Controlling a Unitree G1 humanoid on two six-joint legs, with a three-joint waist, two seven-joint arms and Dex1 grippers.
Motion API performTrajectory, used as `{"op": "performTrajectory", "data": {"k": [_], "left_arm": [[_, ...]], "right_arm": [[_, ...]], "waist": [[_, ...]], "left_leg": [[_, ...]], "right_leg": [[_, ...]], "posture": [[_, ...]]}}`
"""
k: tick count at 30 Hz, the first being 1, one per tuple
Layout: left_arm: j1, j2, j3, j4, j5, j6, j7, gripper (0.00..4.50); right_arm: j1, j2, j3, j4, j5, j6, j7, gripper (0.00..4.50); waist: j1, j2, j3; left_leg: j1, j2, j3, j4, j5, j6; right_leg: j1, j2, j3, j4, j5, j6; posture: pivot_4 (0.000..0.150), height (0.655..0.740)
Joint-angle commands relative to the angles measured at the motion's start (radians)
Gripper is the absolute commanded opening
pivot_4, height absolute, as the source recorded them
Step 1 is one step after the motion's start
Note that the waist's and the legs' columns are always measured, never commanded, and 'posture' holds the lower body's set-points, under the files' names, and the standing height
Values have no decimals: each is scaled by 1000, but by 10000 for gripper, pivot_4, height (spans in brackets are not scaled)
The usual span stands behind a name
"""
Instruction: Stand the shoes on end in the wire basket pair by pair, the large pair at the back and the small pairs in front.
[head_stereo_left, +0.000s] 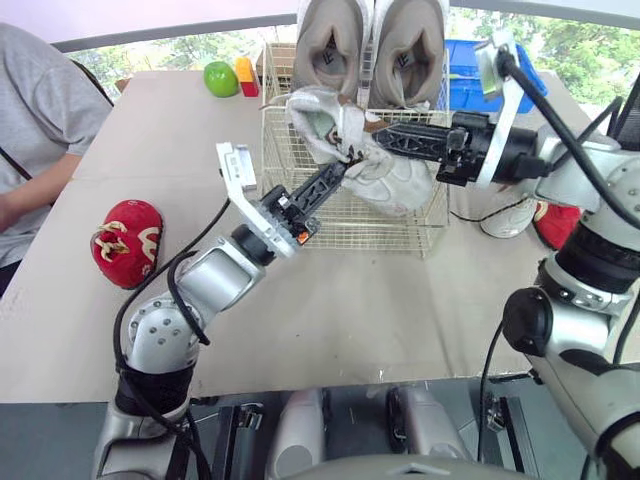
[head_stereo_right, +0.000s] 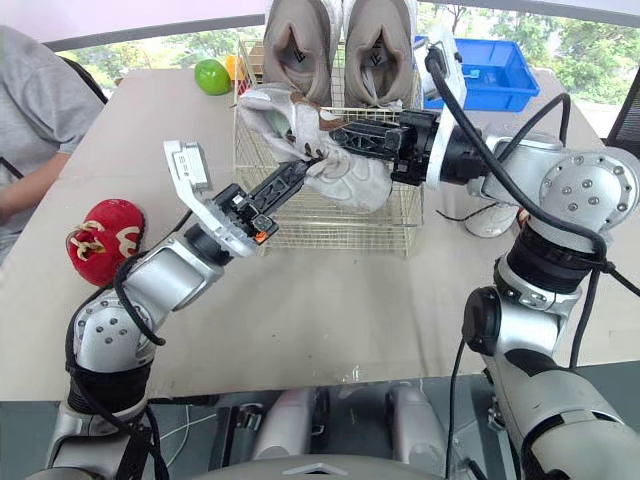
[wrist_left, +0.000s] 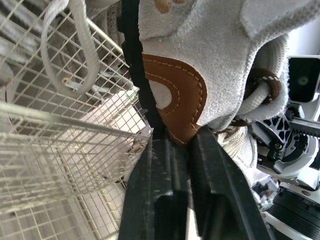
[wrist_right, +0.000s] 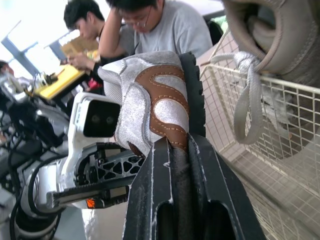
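Note:
The wire basket (head_stereo_left: 345, 228) stands at the middle of the table. A large grey pair (head_stereo_left: 370, 50) is upright on end at its back. Above the basket's front hangs a small white shoe (head_stereo_left: 335, 120) with a brown leather patch (wrist_left: 172, 95) and a black sole. My left gripper (head_stereo_left: 343, 167) reaches up from the front left and is shut on its brown heel edge. From the right, my right gripper (head_stereo_left: 372, 137) is shut on the same shoe (wrist_right: 150, 100) along its sole. More pale shoe fabric (head_stereo_left: 405, 185) sags below inside the basket; I cannot tell if it is a second shoe.
A small red shoe (head_stereo_left: 125, 240) lies on the table at the left, near a seated person (head_stereo_left: 40, 130). Behind my right arm sit a white shoe (head_stereo_left: 508, 215) and something red (head_stereo_left: 555, 225). A green apple (head_stereo_left: 220, 78) and a blue bin (head_stereo_left: 480, 75) are at the far edge.

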Motion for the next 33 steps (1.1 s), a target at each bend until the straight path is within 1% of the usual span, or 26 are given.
{"op": "performTrajectory", "data": {"k": [1,2,4,6,7,8,9,10,11,13,16,19,23,26,31,33], "left_arm": [[-73,46,62,-8,34,35,-46,1191],[-95,80,80,-2,49,51,-69,0],[-133,146,111,15,88,75,-128,0],[-186,207,151,63,111,92,-186,0],[-228,259,156,101,168,99,-245,0],[-262,316,145,128,249,95,-317,0],[-286,362,123,143,338,77,-388,0],[-299,395,101,151,416,53,-451,0],[-319,402,87,174,487,13,-488,0],[-345,391,81,216,580,-42,-538,0],[-351,371,57,285,779,-180,-612,0],[-319,356,23,336,910,-276,-702,0],[-287,316,7,404,1009,-337,-762,0],[-255,298,-14,421,1065,-334,-800,0],[-215,293,-14,428,1107,-282,-835,0],[-212,285,-13,428,1100,-265,-855,0]], "right_arm": [[28,-41,40,-114,31,-84,17,0],[52,-60,43,-148,36,-139,48,6480],[73,-52,6,-188,68,-239,65,13739],[102,-58,2,-212,32,-340,39,24041],[151,-94,25,-259,14,-401,84,27375],[199,-114,31,-302,30,-425,112,31131],[248,-132,48,-342,25,-474,141,36396],[289,-148,68,-369,11,-515,153,36396],[346,-168,89,-399,1,-557,181,36396],[428,-213,128,-440,-26,-624,214,36396],[540,-248,145,-483,-35,-719,252,36396],[591,-284,151,-506,-51,-775,240,36396],[652,-329,167,-516,-71,-823,231,36396],[710,-366,187,-529,-104,-863,239,36396],[747,-393,181,-529,-85,-892,219,36396],[752,-402,192,-523,-90,-901,215,36396]], "waist": [[1,0,0],[1,0,0],[-1,0,0],[-5,1,0],[-4,0,0],[-2,0,0],[1,0,0],[1,0,0],[0,1,0],[2,2,-1],[2,2,-1],[-2,2,-1],[0,2,-1],[0,2,-1],[0,2,-1],[-2,2,-1]], "left_leg": [[-1,0,0,0,0,0],[-1,0,-1,0,0,0],[-1,0,-1,0,0,0],[0,0,-1,-1,0,0],[0,0,0,-1,0,0],[0,0,-1,-1,0,0],[0,0,-2,-1,0,0],[0,0,-2,-2,0,0],[0,0,-1,-3,0,0],[0,0,1,-5,0,0],[0,0,2,-4,0,0],[0,0,2,-4,0,0],[0,1,2,-4,0,0],[0,1,2,-4,0,0],[0,1,2,-3,0,0],[1,1,2,-3,0,0]], "right_leg": [[0,0,0,0,0,0],[0,0,-1,-1,0,0],[0,0,-1,-1,0,0],[0,0,-1,-1,0,0],[0,0,0,-1,0,0],[0,0,-1,-1,0,0],[0,1,-3,-2,0,0],[1,1,-3,-4,0,0],[1,1,-3,-6,0,0],[1,0,-1,-8,0,0],[1,-1,0,-9,0,0],[1,0,0,-9,0,0],[1,0,0,-9,0,0],[1,0,0,-9,0,0],[2,0,1,-8,0,0],[2,0,1,-8,0,0]], "posture": [[1500,7400],[1500,7400],[1500,7400],[1500,7400],[1500,7400],[1500,7400],[1500,7400],[1500,7400],[1500,7400],[1500,7400],[1500,7400],[1500,7400],[1500,7400],[1500,7400],[1500,7400],[1500,7400]]}}
